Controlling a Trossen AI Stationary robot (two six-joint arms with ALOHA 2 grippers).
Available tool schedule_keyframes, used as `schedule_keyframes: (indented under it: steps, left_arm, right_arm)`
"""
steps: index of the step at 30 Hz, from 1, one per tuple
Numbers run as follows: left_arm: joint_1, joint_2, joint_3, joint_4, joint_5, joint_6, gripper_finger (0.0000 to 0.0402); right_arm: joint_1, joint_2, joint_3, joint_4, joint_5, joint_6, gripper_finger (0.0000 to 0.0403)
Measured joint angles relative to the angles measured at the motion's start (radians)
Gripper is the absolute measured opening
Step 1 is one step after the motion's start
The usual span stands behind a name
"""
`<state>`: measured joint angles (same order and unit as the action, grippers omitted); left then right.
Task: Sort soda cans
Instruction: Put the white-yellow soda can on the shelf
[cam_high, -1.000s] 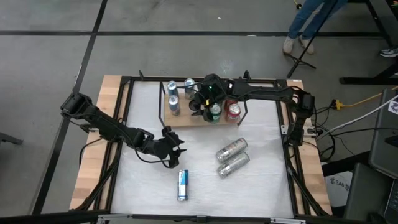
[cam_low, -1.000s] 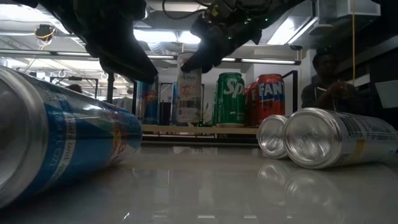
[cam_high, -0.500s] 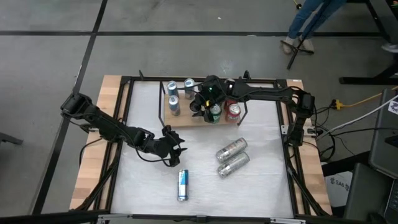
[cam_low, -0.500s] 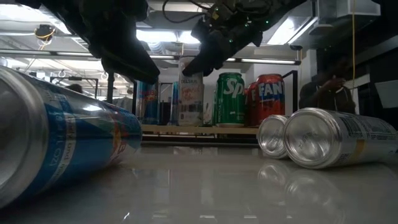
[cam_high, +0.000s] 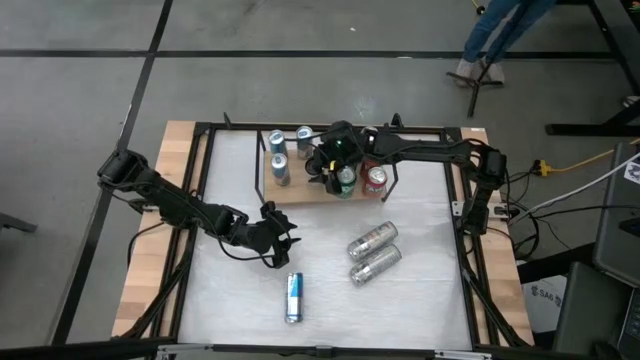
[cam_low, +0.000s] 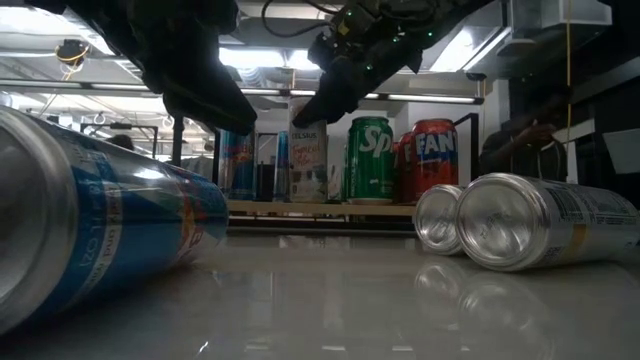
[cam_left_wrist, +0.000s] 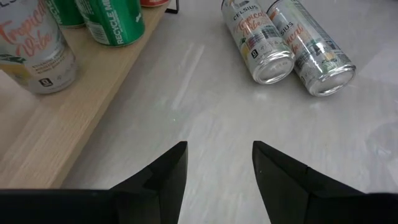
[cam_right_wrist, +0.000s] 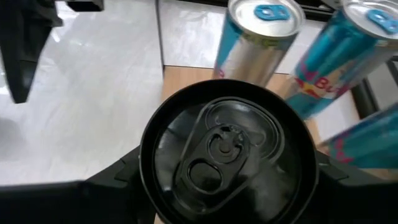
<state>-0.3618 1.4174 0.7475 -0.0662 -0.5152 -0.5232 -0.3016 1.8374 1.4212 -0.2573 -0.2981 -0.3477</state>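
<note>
A wooden board (cam_high: 300, 192) at the table's far middle carries blue-and-silver cans (cam_high: 277, 142), a green can (cam_high: 345, 182) and a red can (cam_high: 375, 180), all upright. My right gripper (cam_high: 326, 166) is over the board, holding a white Celsius can (cam_low: 308, 165) with a black top (cam_right_wrist: 227, 155). One blue can (cam_high: 293, 297) and two silver cans (cam_high: 373, 240) lie on their sides on the table. My left gripper (cam_high: 282, 238) hovers open over the table's middle left, with nothing between its fingers (cam_left_wrist: 217, 174). My right gripper pinches the white can at its upper end, one finger (cam_right_wrist: 118, 177) on each side just below the black rim (cam_right_wrist: 149, 143). The fingers slant down from the table's right. The can is upright, its base level with the board beside the green can.
The two silver cans lie side by side right of centre (cam_left_wrist: 286, 37), and the blue one lies near the front edge (cam_low: 90, 230). A black frame (cam_high: 470, 200) borders the table. Bare tabletop (cam_high: 230, 290) spreads around the lying cans.
My right gripper has turned a little with the white can, keeping its hold. In the low view the can has sunk slightly and now stands straight at the board's level beside the green can.
</note>
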Motion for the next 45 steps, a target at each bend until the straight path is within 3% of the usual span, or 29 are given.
schedule_keyframes:
  steps: [9,18,23,32,36,45]
  left_arm:
    - [0.000,0.000,0.000,0.000,0.000,0.000,0.0174]
    - [0.000,0.000,0.000,0.000,0.000,0.000,0.0174]
    - [0.000,0.000,0.000,0.000,0.000,0.000,0.0174]
    - [0.000,0.000,0.000,0.000,0.000,0.000,0.0174]
    - [0.000,0.000,0.000,0.000,0.000,0.000,0.0174]
    - [0.000,0.000,0.000,0.000,0.000,0.000,0.0174]
  right_arm:
    - [0.000,0.000,0.000,-0.001,0.002,-0.001,0.0255]
    - [0.000,0.000,0.000,0.002,0.004,-0.002,0.0336]
    - [0.000,0.000,0.004,0.019,0.006,-0.001,0.0357]
    - [0.000,0.000,0.082,-0.005,0.029,0.002,0.0356]
    - [0.000,0.000,0.142,-0.095,0.080,0.002,0.0356]
    - [0.001,0.000,0.223,-0.277,0.079,0.005,0.0356]
